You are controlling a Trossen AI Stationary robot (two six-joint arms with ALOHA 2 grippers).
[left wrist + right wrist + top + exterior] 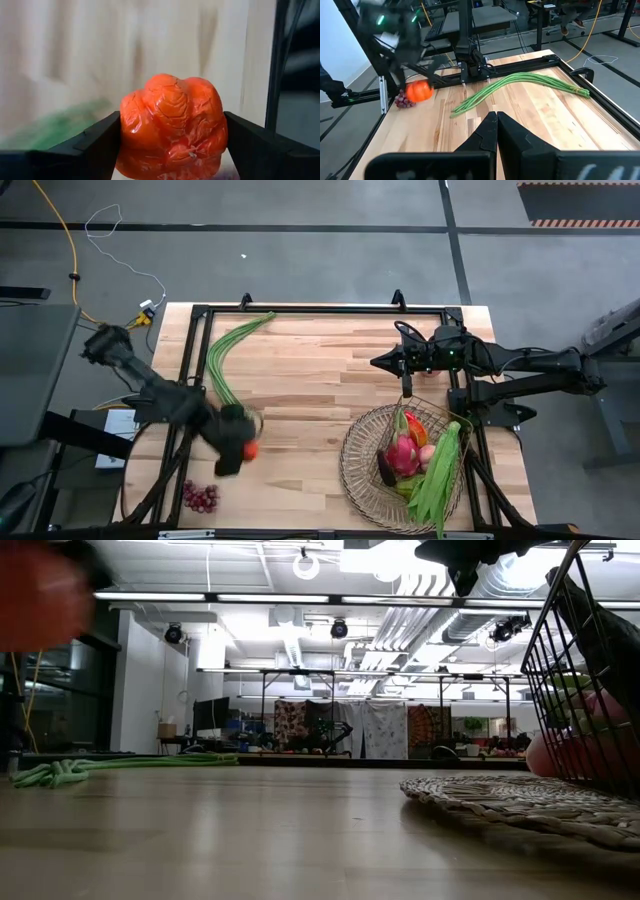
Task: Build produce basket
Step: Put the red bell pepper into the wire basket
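Observation:
My left gripper (243,448) is over the table's near left part, shut on the orange-red pumpkin (251,450). The low view shows that pumpkin (40,595) as a blur high above the wood. Purple grapes (200,497) lie near the near left corner. A long green bean bunch (225,352) lies on the far left part of the table. The tan basket (360,480) sits at the near right and holds a pink dragon fruit (403,455), a second bean bunch (437,470) and other produce. My right gripper (407,386) is shut and empty, just beyond the basket's far rim. My left gripper pinches the pumpkin (172,127) between its two fingers (95,145), one on each flank at the widest part. The pumpkin is lifted clear of the table, and its ribbed side faces the wrist camera.
A black metal frame (190,380) runs along the table's left, far and right edges. Bare wood (310,400) lies between the bean bunch and the basket. In the low view the basket's dark wire wall (590,670) rises at the right above its woven rim (520,805).

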